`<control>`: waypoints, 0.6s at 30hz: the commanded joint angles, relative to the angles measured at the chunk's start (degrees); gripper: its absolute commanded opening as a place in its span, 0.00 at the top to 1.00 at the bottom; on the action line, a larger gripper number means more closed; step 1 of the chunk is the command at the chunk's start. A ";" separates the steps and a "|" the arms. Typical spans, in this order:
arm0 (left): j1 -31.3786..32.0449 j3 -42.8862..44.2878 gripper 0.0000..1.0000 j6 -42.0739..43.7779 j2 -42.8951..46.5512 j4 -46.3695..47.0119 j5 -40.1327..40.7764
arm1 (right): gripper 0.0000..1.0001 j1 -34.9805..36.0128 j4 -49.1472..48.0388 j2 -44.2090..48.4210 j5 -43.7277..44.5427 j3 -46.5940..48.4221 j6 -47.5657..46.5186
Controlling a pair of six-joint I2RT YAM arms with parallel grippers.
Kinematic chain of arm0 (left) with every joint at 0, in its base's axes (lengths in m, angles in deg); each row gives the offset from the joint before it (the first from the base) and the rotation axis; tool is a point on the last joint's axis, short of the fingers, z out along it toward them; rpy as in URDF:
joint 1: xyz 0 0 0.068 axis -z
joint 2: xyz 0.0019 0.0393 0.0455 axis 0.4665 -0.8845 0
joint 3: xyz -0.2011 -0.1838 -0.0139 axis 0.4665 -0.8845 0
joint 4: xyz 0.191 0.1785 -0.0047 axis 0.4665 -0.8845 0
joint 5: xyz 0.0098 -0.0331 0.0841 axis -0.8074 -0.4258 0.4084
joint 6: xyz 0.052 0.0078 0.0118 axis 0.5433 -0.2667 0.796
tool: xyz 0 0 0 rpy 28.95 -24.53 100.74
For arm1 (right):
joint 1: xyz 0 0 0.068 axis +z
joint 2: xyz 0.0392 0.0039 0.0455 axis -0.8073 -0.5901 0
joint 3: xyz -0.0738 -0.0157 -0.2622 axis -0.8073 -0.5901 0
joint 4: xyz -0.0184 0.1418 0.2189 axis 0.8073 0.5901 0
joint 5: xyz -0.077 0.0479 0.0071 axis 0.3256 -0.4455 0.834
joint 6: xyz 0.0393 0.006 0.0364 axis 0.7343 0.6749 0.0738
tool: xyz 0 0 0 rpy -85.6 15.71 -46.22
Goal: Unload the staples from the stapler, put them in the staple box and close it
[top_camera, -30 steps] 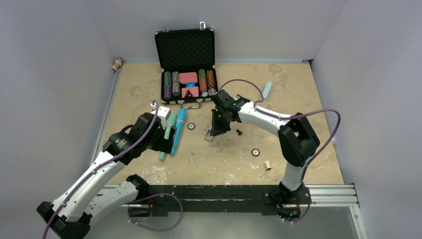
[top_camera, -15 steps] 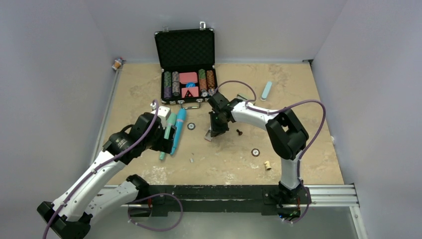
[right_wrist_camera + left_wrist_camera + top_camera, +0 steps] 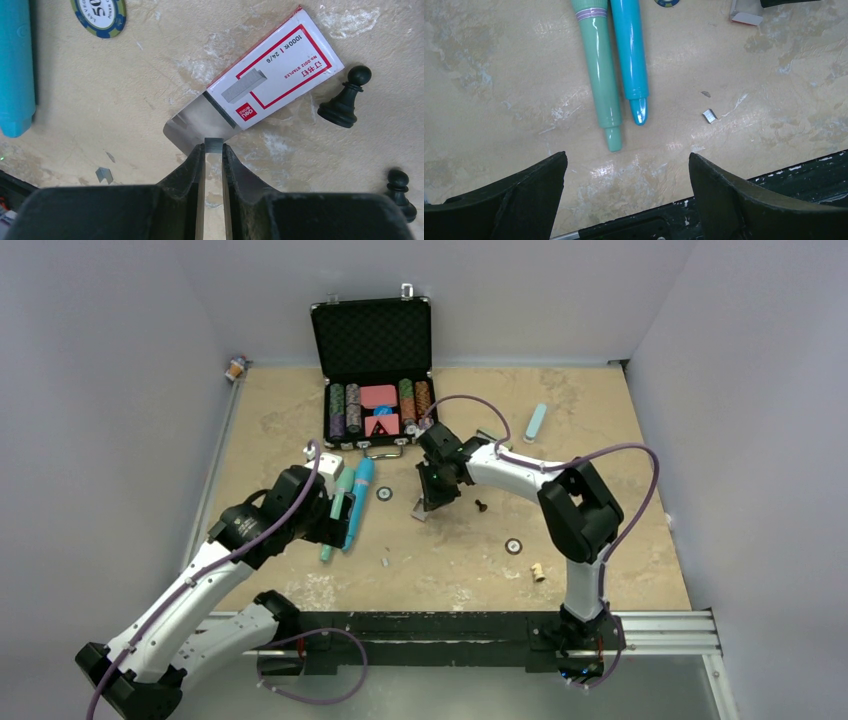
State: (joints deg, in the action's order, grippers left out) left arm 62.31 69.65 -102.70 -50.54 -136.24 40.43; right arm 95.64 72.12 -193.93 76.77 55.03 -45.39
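My right gripper (image 3: 214,148) is shut on a tiny silver-grey strip of staples (image 3: 214,144), held just over the open grey flap of a white and red staples box (image 3: 280,75). In the top view this gripper (image 3: 428,502) hangs over the box (image 3: 419,514) at mid-table. A second small staple piece (image 3: 104,174) lies loose on the table and also shows in the left wrist view (image 3: 708,116). My left gripper (image 3: 626,157) is open and empty, hovering near the tips of a green marker (image 3: 600,75) and a blue marker (image 3: 630,55). I cannot pick out the stapler for certain.
An open black poker-chip case (image 3: 372,360) stands at the back. A pale blue oblong thing (image 3: 537,422) lies back right. Two black chess pawns (image 3: 345,100) (image 3: 402,195), poker chips (image 3: 384,493) (image 3: 514,546) and a small cork piece (image 3: 538,571) are scattered about.
The right arm's elbow has swung left and its gripper has shifted slightly towards the back left, still over the staples box. The left arm has not moved.
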 commanded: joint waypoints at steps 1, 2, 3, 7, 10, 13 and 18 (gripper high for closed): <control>-0.31 0.57 0.06 0.01 -0.10 0.82 0.29 | 1.00 0.86 -0.48 3.75 -0.50 3.25 -4.36; -0.36 0.54 0.06 -0.01 -0.22 0.81 0.29 | 1.00 1.15 -0.03 3.92 -0.41 3.47 -4.69; -0.32 0.57 0.06 -0.01 -0.35 0.70 0.29 | 1.00 1.44 0.13 4.20 -0.36 3.43 -5.00; -0.36 0.50 0.06 -0.10 -0.20 0.79 0.29 | 1.00 2.20 -1.52 5.24 0.43 2.72 -6.89; -0.31 0.66 0.06 -0.03 -0.30 0.75 0.29 | 1.00 2.25 -1.56 4.01 1.75 3.72 -9.06; -0.31 0.50 0.06 -0.03 -0.15 0.77 0.29 | 1.00 2.29 -2.03 2.79 2.69 3.77 -11.40; -0.32 0.49 0.06 -0.01 -0.19 0.77 0.29 | 1.00 2.37 -3.18 2.34 3.59 2.27 -13.16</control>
State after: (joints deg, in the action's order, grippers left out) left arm 62.31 69.65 -102.70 -50.96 -136.24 40.43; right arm 97.82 71.51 -190.93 78.54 56.52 -55.27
